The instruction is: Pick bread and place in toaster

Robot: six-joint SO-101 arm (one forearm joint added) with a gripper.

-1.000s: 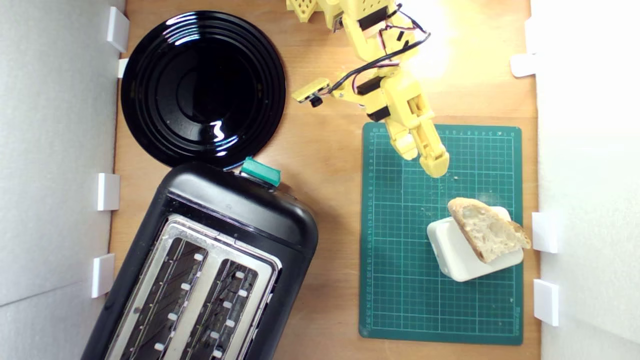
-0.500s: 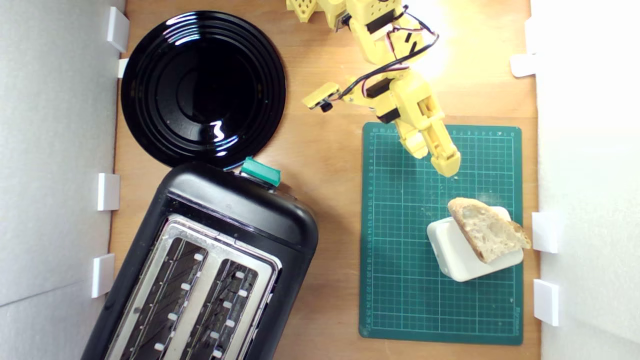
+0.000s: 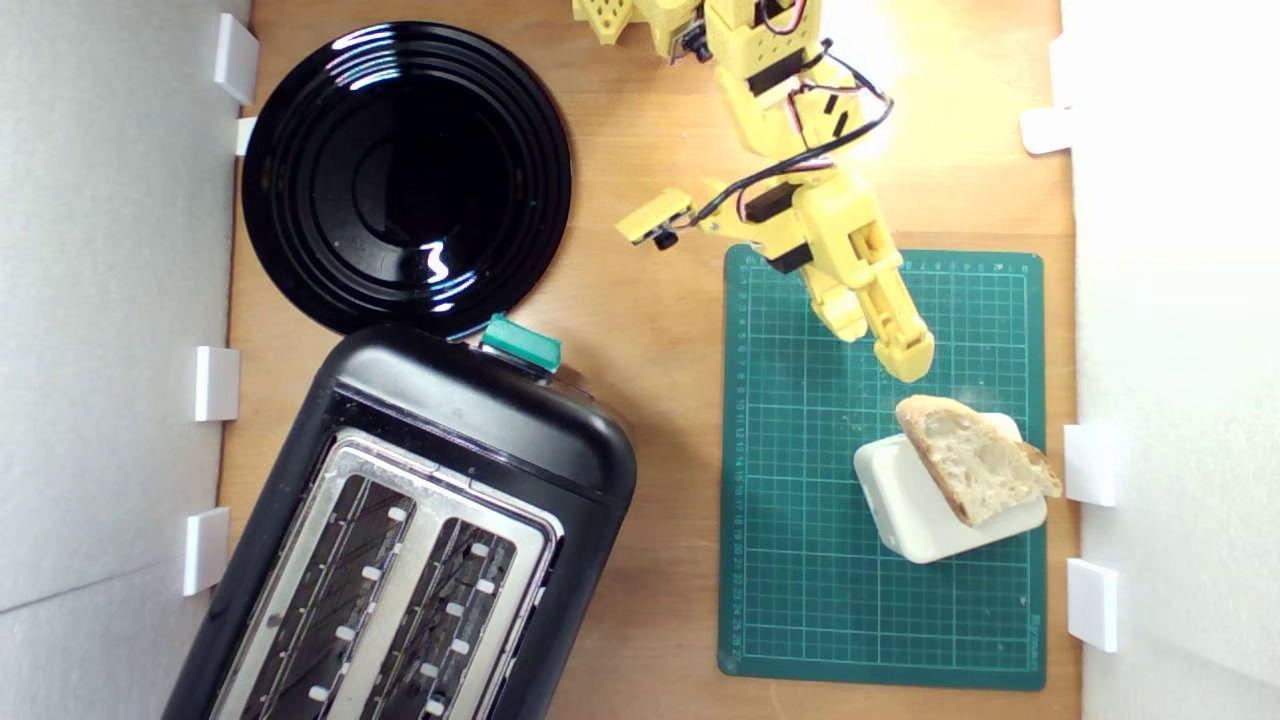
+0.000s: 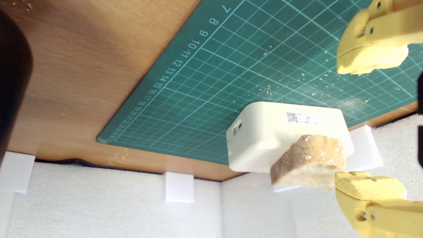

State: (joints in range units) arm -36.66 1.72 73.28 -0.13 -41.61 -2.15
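Exterior view, taken left to right. White foam wall (image 3: 110,300) along the exterior view's left, with small white blocks (image 3: 216,383) fixed against the wooden table (image 3: 660,400).

Round glossy black plate (image 3: 406,178) at upper left; its lower rim meets the toaster's end in this view.

Toaster (image 3: 420,530): black, two slots in a shiny metal top plate, lying diagonally at lower left. Teal-green lever knob (image 3: 521,343) on the end nearest the plate. Both slots look empty. No brand mark readable.

Green cutting mat (image 3: 800,560) with pale grid at the exterior view's right. Ruler numbers printed along its edges; in the wrist view 7 to about 19 can be read along one edge (image 4: 185,59). Pale crumbs scattered on it.

Yellow arm (image 3: 770,80) enters from the top centre. Gripper (image 3: 880,345) is over the mat's upper part, tips just short of the bread, not touching it. Wrist view: the two yellow fingers (image 4: 370,59) stand well apart, nothing between them.

Bread (image 3: 975,460): wedge slice, holey crumb up, brown crust edge, lying tilted across a rounded cream-white block (image 3: 905,505) on the mat's right side, well apart from the toaster. The block carries a small sticker with a square code (image 4: 302,118); its print is too small to read.
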